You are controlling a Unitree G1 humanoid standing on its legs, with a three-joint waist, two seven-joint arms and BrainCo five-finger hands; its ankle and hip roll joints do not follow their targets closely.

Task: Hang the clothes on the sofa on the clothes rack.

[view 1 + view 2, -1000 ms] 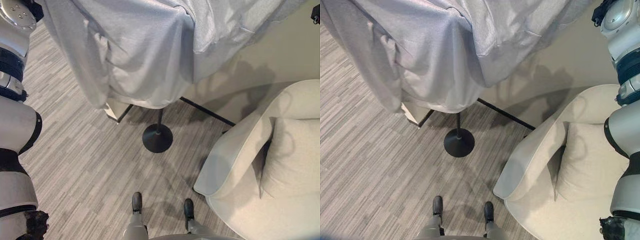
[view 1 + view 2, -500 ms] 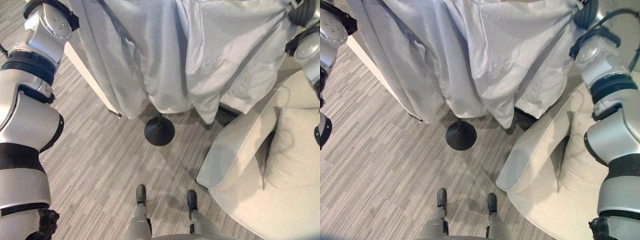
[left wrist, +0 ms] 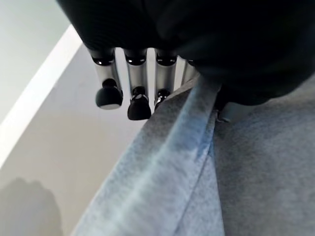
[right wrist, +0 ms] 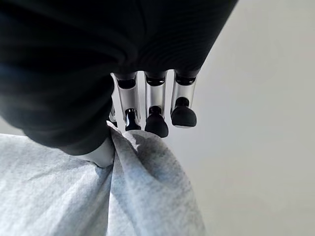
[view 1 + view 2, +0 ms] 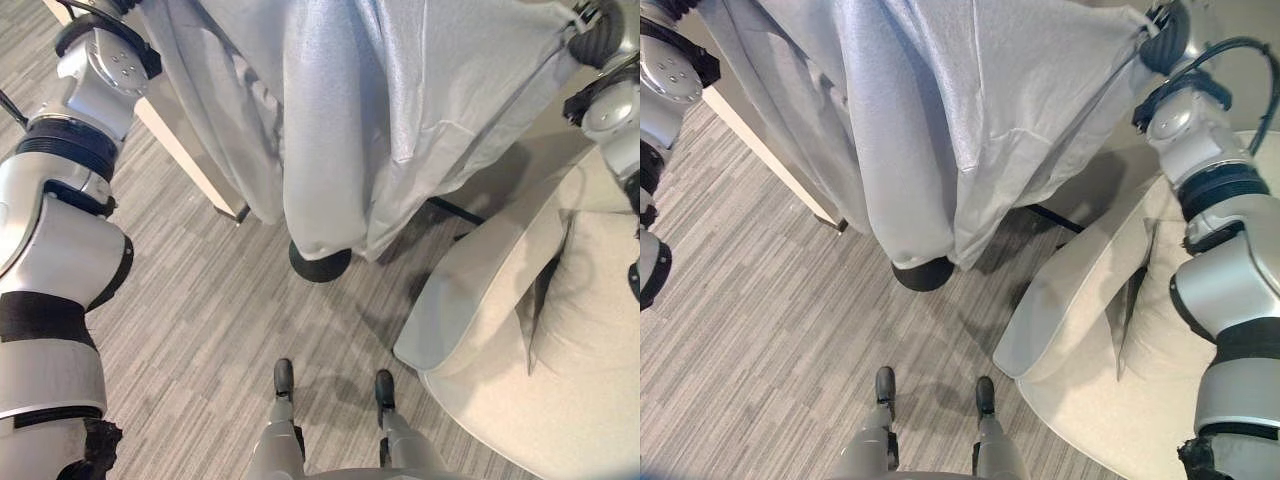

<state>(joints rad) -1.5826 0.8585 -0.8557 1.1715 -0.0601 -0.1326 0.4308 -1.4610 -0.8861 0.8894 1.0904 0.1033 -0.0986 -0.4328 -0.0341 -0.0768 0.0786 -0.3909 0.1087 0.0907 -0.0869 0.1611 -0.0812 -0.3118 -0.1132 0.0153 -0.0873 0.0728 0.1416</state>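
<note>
We see garment hanging betw. left hand and right hand, in front of rack base; sofa to the right, cushion on it.

This looks like a living room in a home or a staged showroom. A cream upholstered sofa with a rounded arm fills the lower right of the frame, and a matching cushion leans in its seat. The floor across the left and centre is grey wood-look plank or striped carpet tile; which one cannot be told. A plain pale wall stands at the upper right behind the sofa. A black round stand base sits on the floor at centre, partly under a hanging grey garment.
</note>
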